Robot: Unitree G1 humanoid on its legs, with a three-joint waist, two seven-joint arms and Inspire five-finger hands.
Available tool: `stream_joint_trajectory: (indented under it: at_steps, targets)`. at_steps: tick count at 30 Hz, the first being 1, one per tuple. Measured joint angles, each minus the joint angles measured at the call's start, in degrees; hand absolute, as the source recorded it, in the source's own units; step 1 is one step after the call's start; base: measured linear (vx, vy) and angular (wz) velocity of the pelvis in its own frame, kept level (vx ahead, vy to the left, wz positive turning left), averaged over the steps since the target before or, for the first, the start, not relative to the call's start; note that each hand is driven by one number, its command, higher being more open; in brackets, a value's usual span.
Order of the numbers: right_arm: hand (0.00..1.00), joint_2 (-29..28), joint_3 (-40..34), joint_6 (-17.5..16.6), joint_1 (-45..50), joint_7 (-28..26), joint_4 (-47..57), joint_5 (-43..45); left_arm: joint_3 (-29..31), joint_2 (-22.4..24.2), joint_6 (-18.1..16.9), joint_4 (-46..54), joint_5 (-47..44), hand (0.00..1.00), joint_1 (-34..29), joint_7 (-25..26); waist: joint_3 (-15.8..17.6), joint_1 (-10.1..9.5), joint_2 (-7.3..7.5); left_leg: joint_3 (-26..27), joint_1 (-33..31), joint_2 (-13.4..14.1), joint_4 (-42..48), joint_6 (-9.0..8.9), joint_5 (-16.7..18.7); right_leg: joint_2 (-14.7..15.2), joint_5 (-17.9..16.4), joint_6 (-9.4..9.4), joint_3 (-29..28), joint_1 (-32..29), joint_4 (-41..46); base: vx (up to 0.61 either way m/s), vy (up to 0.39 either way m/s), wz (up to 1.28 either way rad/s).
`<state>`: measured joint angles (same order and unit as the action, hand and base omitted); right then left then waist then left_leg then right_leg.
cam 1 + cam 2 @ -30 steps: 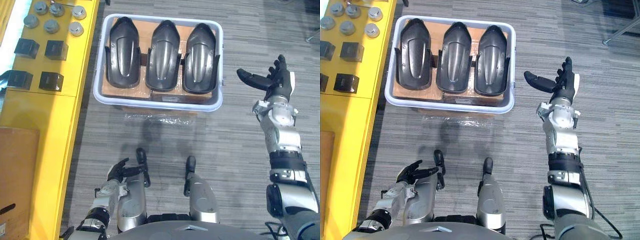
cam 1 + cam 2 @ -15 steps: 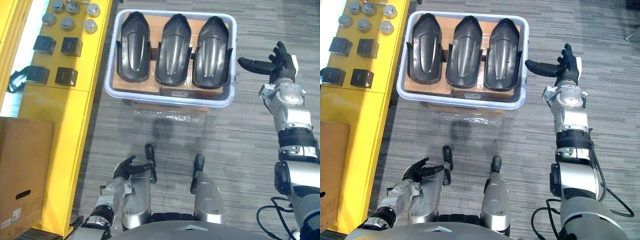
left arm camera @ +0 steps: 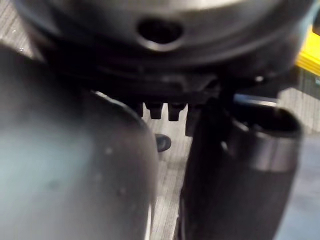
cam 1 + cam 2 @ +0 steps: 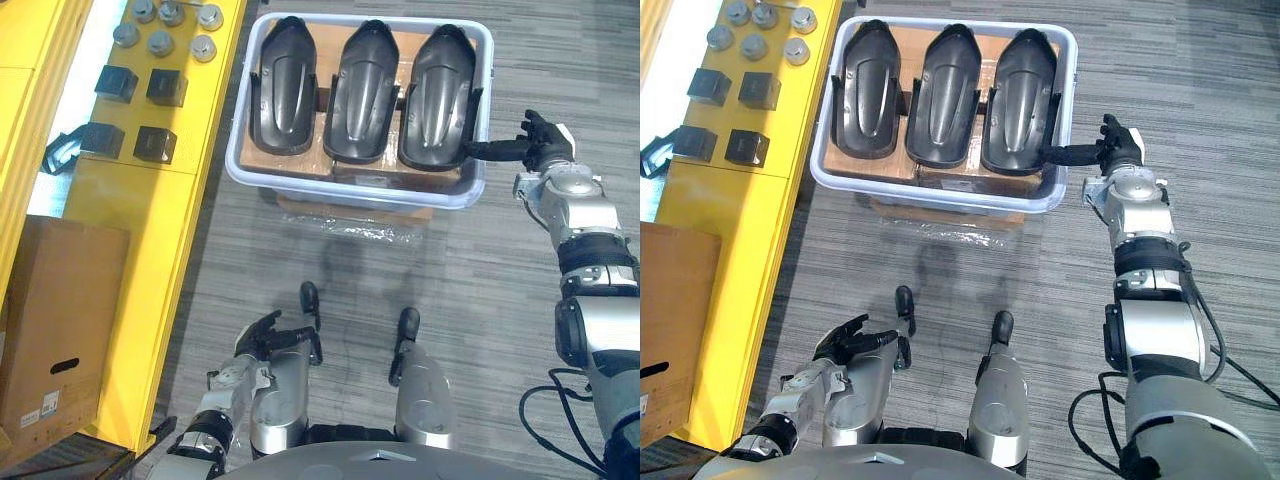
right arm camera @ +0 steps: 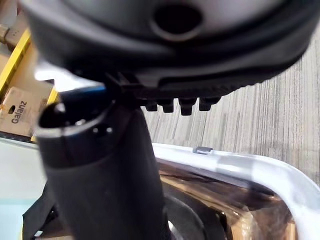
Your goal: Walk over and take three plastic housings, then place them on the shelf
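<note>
Tub (image 4: 340, 188) of pale plastic on a cardboard box, seen from the left eye: three dark plastic housings (image 4: 362, 90) lie side by side in it on cardboard (image 4: 285, 165), domes up. The right hand (image 4: 545, 150) is just outside the tub's right rim, fingers loose and gripping nothing. Its thumb (image 4: 485, 150) stretches across the rim to the flank of the rightmost housing (image 4: 440, 95); whether it touches cannot be told. The left hand (image 4: 258, 338) hangs low beside the robot, fingers relaxed and apart, empty. Along the left runs a yellow shelf (image 4: 120, 200) bearing metal cylinders (image 4: 165, 42) and black blocks (image 4: 167, 87), with a cardboard box (image 4: 50, 310) nearer the robot.

The right eye shows the same layout, the thumb reaching over the rim toward the nearest housing.

From the left wrist, the hand's dark bulk and a row of fingertips (image 3: 156, 110) show above carpet.

From the right wrist, the thumb (image 5: 105, 165) stands straight above the tub's pale rim, short fingertips (image 5: 172, 106) beside it and film-covered cardboard beneath.
</note>
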<state>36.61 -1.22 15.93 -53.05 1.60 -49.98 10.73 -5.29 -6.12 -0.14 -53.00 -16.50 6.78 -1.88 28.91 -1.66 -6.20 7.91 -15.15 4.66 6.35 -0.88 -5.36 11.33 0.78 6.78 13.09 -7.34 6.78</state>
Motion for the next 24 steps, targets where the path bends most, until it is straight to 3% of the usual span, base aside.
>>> stream_joint_trajectory:
  at_steps: [5, 10, 11, 24]
  targets:
    - [1.0, 2.08, 2.1, 0.5, -2.49, -0.44, -2.36, -1.55, -1.2, 0.17, -0.03, -0.01, -1.44, 1.0, 0.0, -0.19, -0.05, -1.22, -1.11, -0.19, 0.81, -0.16, -2.4, -0.03, -1.62, 0.09, -0.05, -0.07, 0.54, -0.26, 0.31, -0.01, -0.005, 0.03]
    - [1.0, 2.08, 4.27, 1.21, -4.49, -1.08, -3.86, -3.66, -1.67, 0.18, 0.02, -0.03, -2.56, 1.0, 0.0, -0.26, -0.05, -1.64, -1.31, -0.52, 1.23, -0.15, -4.11, -0.09, -2.86, 0.05, -0.33, -0.28, 0.9, -0.86, 1.23, 0.0, -0.006, 0.02]
    - [0.0, 2.08, 4.28, 1.4, -4.55, -1.1, -4.05, -3.72, -1.81, 0.18, 0.06, -0.1, -3.32, 1.0, 0.0, -0.3, -0.06, -1.92, -1.37, -0.51, 1.58, -0.21, -4.79, -0.13, -3.17, 0.06, -0.38, -0.29, 0.91, -0.85, 1.3, 0.0, 0.0, 0.0]
    - [0.0, 3.8, 5.35, 7.63, -6.17, 1.58, -9.05, -11.27, -2.89, 0.24, 0.0, -0.39, -5.94, 1.0, -0.1, -0.88, -0.04, -2.76, -2.49, -1.86, 2.01, -0.48, -6.76, -0.32, -4.75, 0.57, -2.15, -0.43, 2.13, -1.78, 4.3, 0.01, -0.022, 0.05]
